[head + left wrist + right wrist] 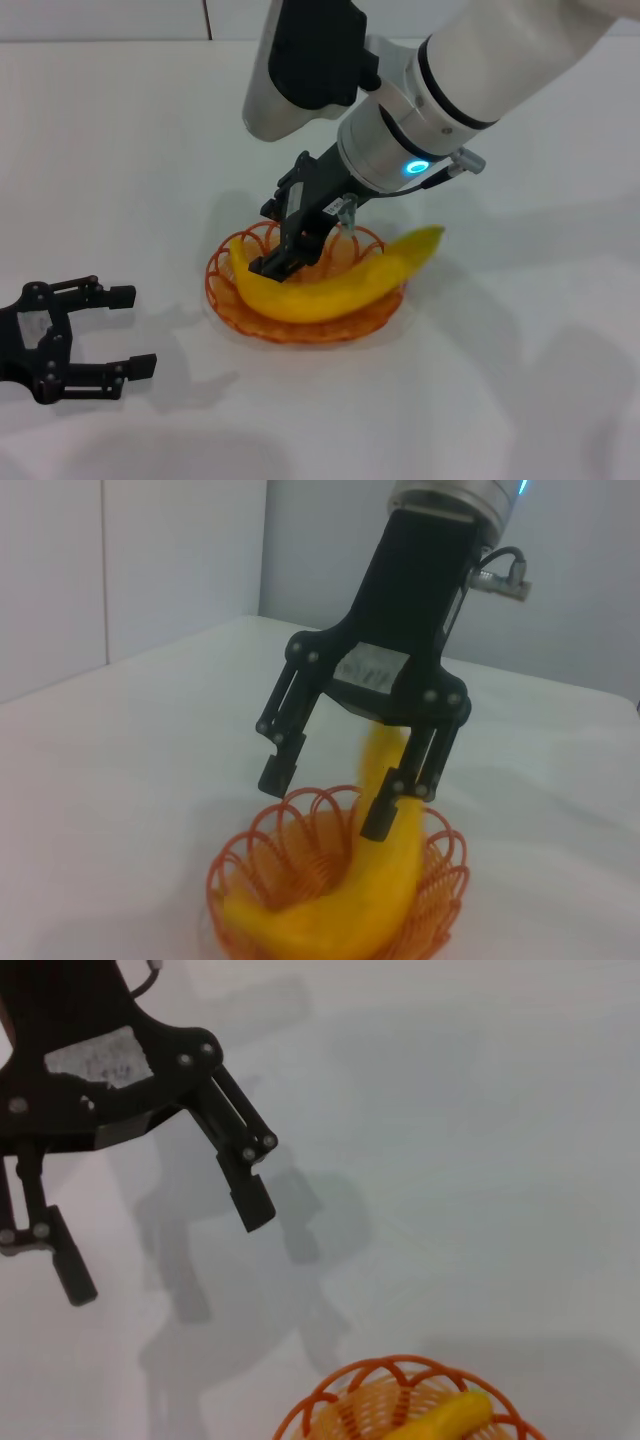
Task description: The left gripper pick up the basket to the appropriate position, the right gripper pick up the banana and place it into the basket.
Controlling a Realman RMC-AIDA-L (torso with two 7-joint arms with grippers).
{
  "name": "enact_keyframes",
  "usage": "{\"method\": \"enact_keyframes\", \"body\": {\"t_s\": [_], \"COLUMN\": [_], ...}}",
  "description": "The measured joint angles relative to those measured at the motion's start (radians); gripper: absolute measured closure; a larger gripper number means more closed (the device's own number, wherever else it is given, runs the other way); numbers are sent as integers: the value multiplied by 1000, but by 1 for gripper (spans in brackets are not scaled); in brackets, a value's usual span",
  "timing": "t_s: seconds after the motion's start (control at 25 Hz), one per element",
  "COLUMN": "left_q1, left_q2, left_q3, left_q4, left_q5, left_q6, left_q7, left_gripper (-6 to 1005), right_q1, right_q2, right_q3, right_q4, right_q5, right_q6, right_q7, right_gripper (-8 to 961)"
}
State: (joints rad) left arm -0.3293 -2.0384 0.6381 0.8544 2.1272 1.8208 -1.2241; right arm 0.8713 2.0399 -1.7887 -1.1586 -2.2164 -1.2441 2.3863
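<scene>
The right hand [300, 235] hangs low over the basket [222, 300], its two black fingers spread apart and holding nothing. From the head view one fingertip sits right at the banana [330, 285], near its left end, but whether it touches I cannot tell. From the left wrist view the same right hand [330, 795] is seen from the front: both fingers point down, one over the open wire bowl and the other in front of the banana [375, 880], with a clear gap between them.

The banana lies across the basket, curved, its left end inside the rim and its right tip sticking out past the rim on the far right side. The basket [440, 880] rests flat on the white table [520, 380], about in the middle of the scene.

The left hand [95, 330] is well apart from all this, low at the near left of the table, its fingers wide open and pointing right toward the basket, gripping nothing. The right wrist view shows that left hand [165, 1250] with its fingers splayed above the bare table, and the basket [330, 1400] with the banana's [450, 1420] tip at the picture's edge.
</scene>
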Motion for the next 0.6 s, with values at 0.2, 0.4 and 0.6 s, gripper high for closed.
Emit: {"method": "enact_keyframes", "body": {"t_s": [0.2,0.4,0.6], "left_q1": [8,15,28], "left_q2": [1,2,3], "left_q3": [0,0,-40], "left_q4": [0,0,0], "left_q5": [-1,-3,-5], "left_q6": [-1,-1,0], "left_q7": [1,5,17], "left_gripper": [120,120,120], "right_q1": [-14,-118,-286], "right_q2": [-2,-9,-10], "right_q3": [16,116,250], "right_q4": [-33,-154,-275], "right_q5": [0,-7,8], "right_q6": [-17,-79,-153], "right_q7": [0,-38,-145], "right_gripper": [280,276,277]}}
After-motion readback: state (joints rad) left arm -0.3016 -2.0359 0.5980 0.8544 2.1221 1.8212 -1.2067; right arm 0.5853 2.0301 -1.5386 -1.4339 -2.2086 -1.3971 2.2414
